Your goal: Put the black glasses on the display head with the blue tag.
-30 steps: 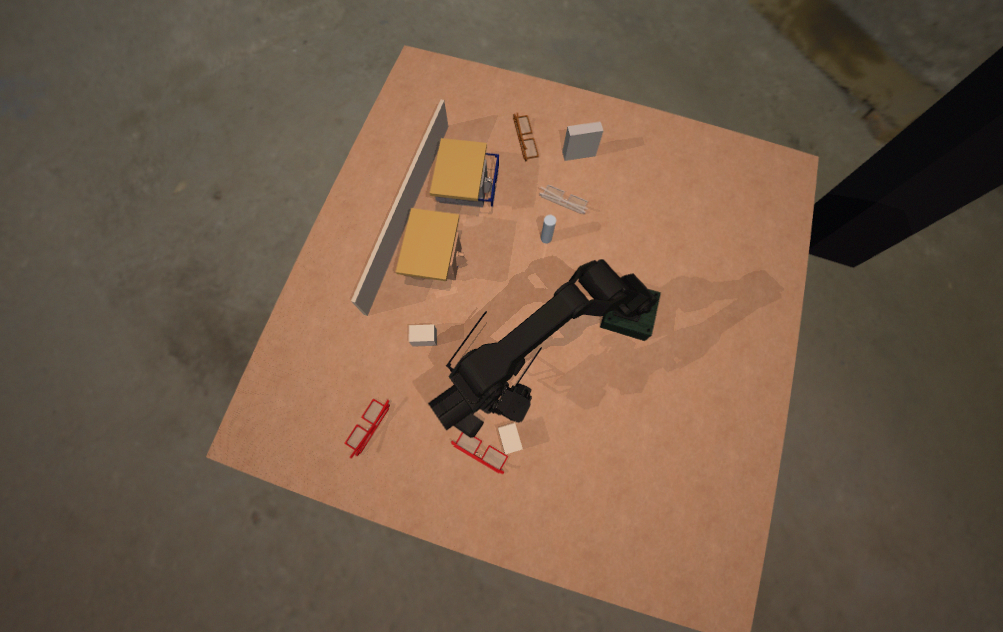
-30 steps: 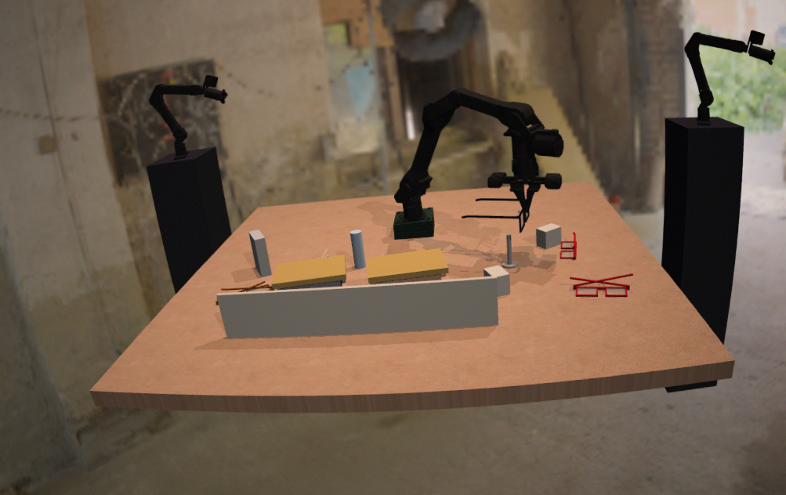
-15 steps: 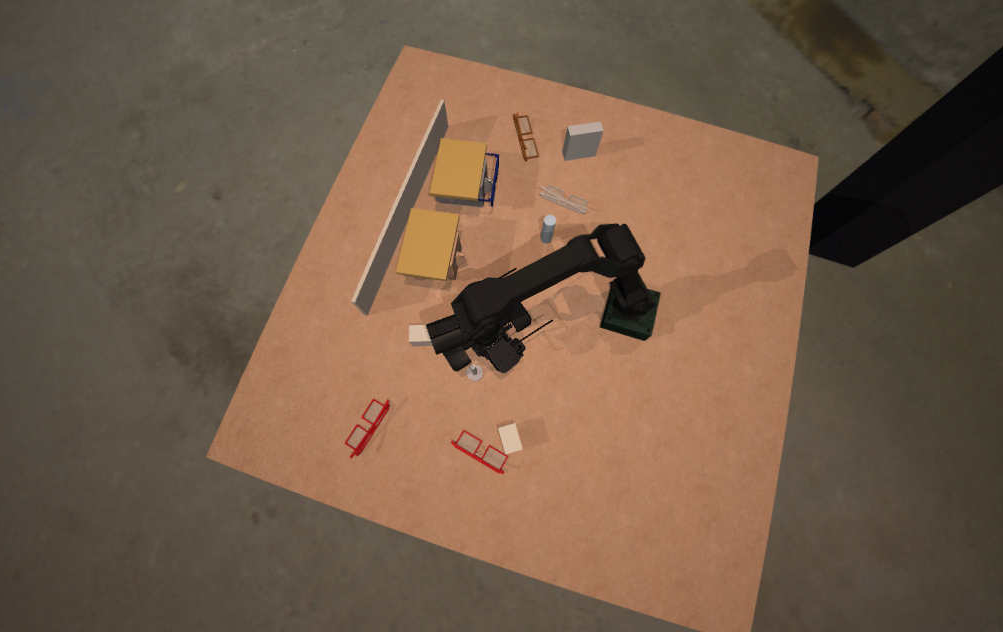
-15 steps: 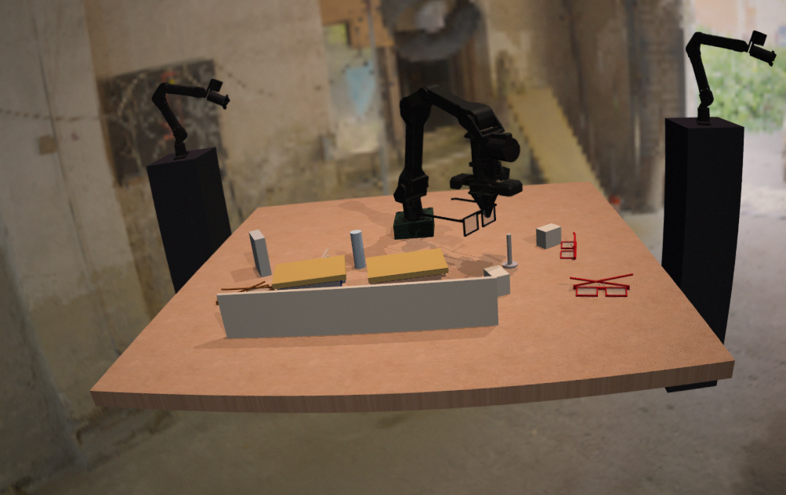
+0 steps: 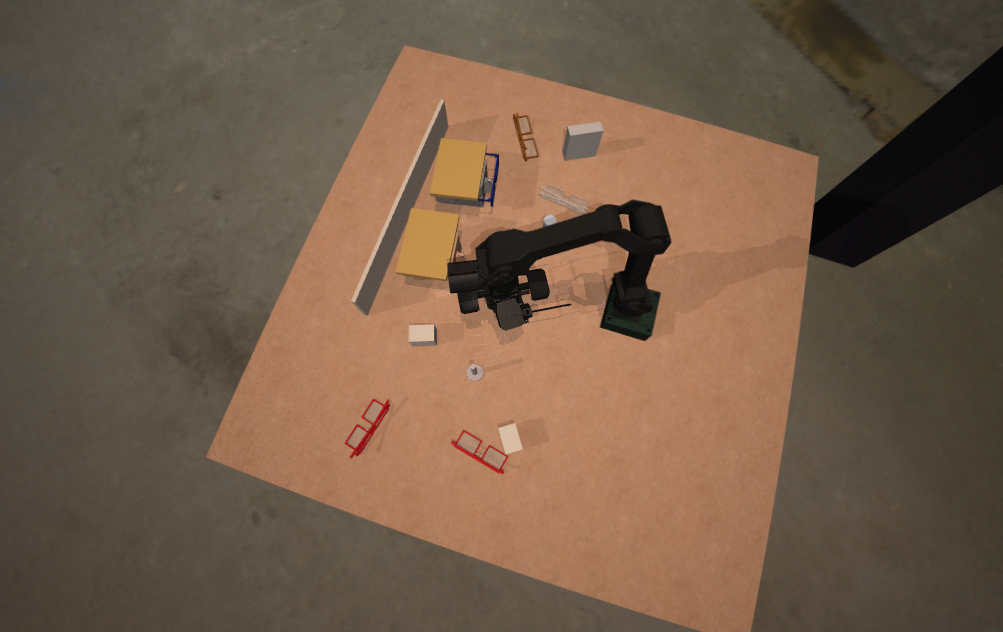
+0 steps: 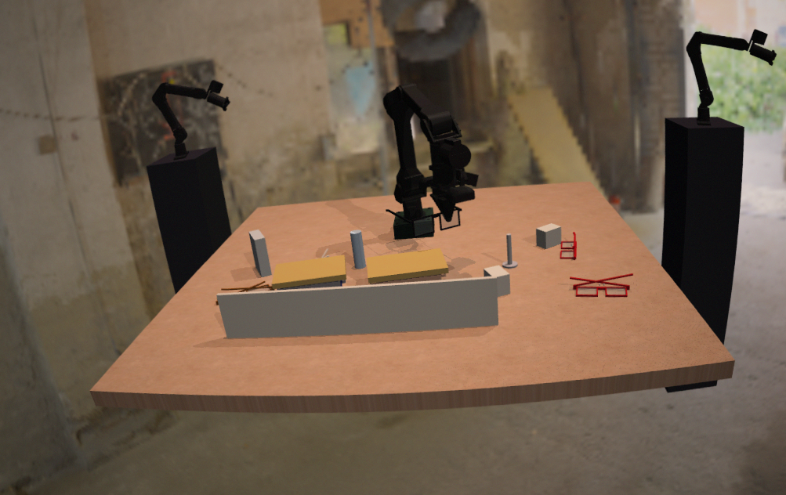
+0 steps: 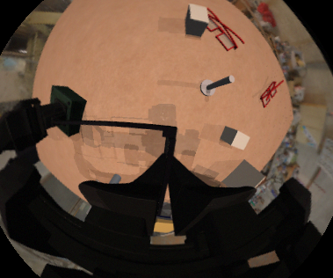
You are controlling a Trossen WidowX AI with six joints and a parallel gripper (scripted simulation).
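Observation:
My gripper (image 6: 448, 217) (image 7: 166, 157) is shut on the black glasses (image 5: 552, 307) (image 6: 459, 217) (image 7: 122, 125) and holds them above the table, between the arm's base and the nearer roofed stand. Their temples point toward the base side. One display head (image 5: 487, 185), under a yellow roof (image 5: 458, 168) (image 6: 308, 272), wears blue glasses (image 5: 495, 180). The other head is mostly hidden under the second yellow roof (image 5: 428, 243) (image 6: 407, 265); no glasses show on it. I see no blue tag in any view.
A long grey wall (image 5: 401, 208) (image 6: 359, 310) stands behind both roofs. A cylinder (image 6: 356, 248), a thin post (image 5: 474, 372) (image 6: 508, 248) (image 7: 220, 83), a small box (image 5: 422, 333) (image 7: 235, 137) and a tall block (image 5: 583, 141) stand around. Red, brown and clear glasses lie farther out.

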